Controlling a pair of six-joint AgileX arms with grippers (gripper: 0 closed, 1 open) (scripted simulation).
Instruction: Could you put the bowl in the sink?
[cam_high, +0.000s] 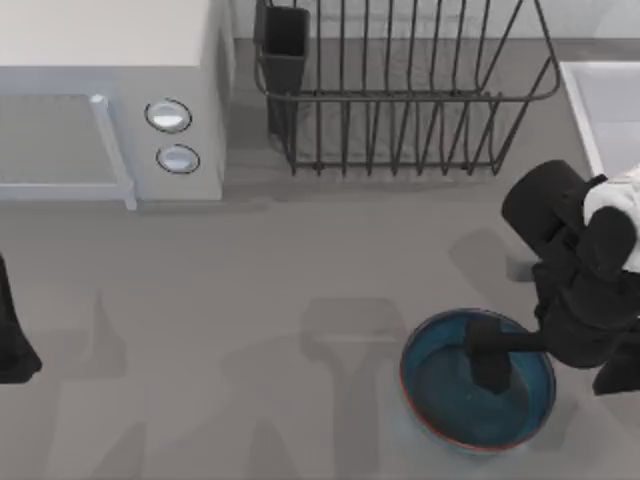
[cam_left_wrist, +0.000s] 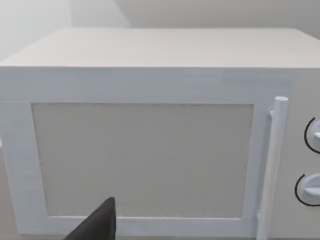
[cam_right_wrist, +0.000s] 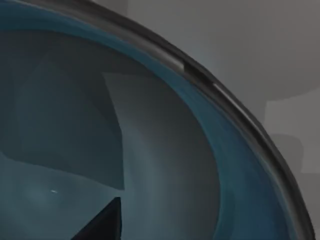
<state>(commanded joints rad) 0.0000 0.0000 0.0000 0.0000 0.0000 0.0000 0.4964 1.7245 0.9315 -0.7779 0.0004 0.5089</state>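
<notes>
The bowl (cam_high: 450, 400), glossy blue inside with a reddish-brown rim, sits on the grey counter near the front right. My right gripper (cam_high: 490, 368) hangs over its inside, reaching in from the right, one dark finger low above the blue floor. It looks open and holds nothing. In the right wrist view the bowl's blue inside (cam_right_wrist: 165, 165) and dark rim curve close by, with one fingertip (cam_right_wrist: 102, 225) at the lower edge. The sink (cam_high: 605, 95), a pale basin, lies at the back right corner. My left gripper (cam_high: 12, 335) is parked at the far left edge.
A white microwave (cam_high: 110, 90) stands at the back left, and its door (cam_left_wrist: 145, 160) faces the left wrist camera. A dark wire dish rack (cam_high: 400, 90) with a black cup holder stands at the back middle, between the microwave and the sink.
</notes>
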